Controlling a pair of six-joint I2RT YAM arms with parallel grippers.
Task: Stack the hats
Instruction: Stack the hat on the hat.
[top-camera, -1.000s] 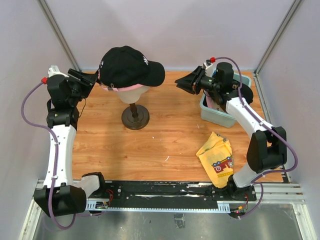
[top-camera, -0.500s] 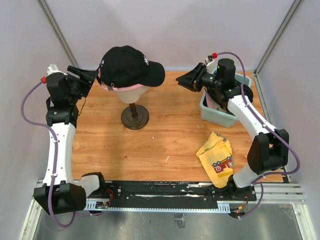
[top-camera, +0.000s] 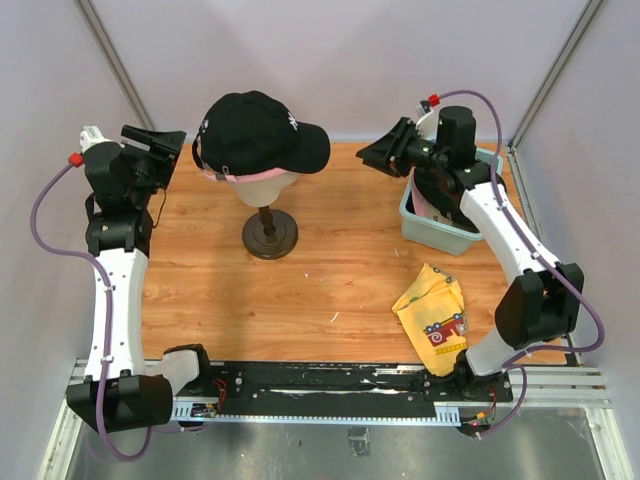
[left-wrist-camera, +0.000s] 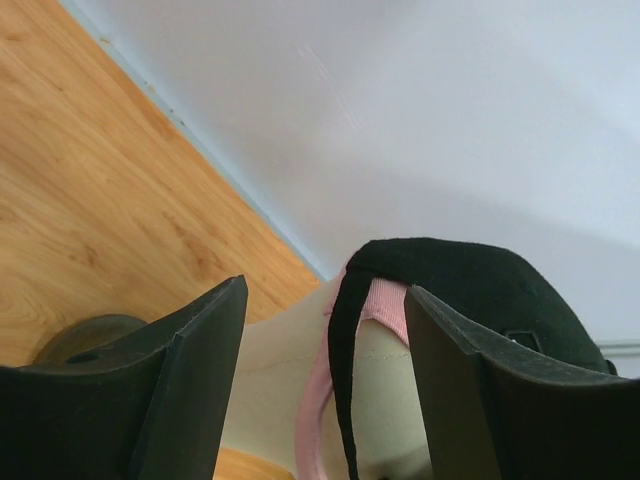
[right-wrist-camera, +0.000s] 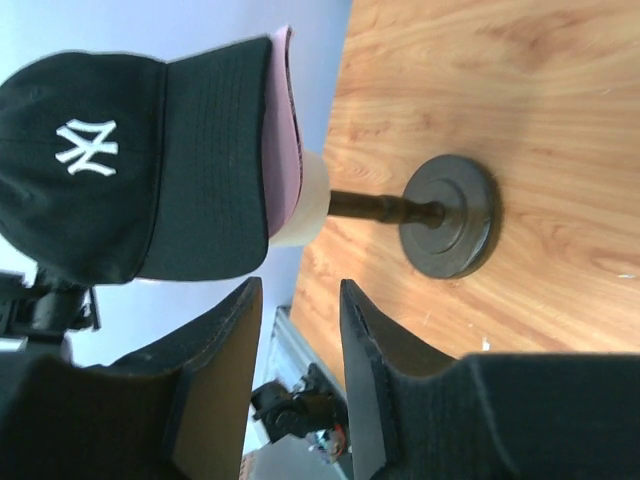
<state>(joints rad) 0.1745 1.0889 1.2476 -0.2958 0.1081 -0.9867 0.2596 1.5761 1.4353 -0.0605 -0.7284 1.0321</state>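
Observation:
A black cap with a white logo (top-camera: 260, 133) sits on top of a pink cap (top-camera: 262, 176), both on the cream mannequin head (top-camera: 268, 186). In the right wrist view the black cap (right-wrist-camera: 140, 165) covers the pink cap (right-wrist-camera: 283, 150) almost fully. My left gripper (top-camera: 170, 143) stands open just left of the caps' back edge, touching nothing; its view shows the black strap (left-wrist-camera: 350, 340) and pink band (left-wrist-camera: 385, 305) between its fingers (left-wrist-camera: 190, 370) but farther off. My right gripper (top-camera: 372, 155) is open and empty, right of the black brim.
The mannequin's dark stand base (top-camera: 270, 236) rests on the wooden table (top-camera: 340, 270). A teal bin (top-camera: 430, 228) with fabric inside sits at the right under my right arm. A yellow cloth with red print (top-camera: 435, 312) lies near the front right.
My left gripper has opened wider and risen a little. My right gripper rose and shifted slightly toward the back, opening a little.

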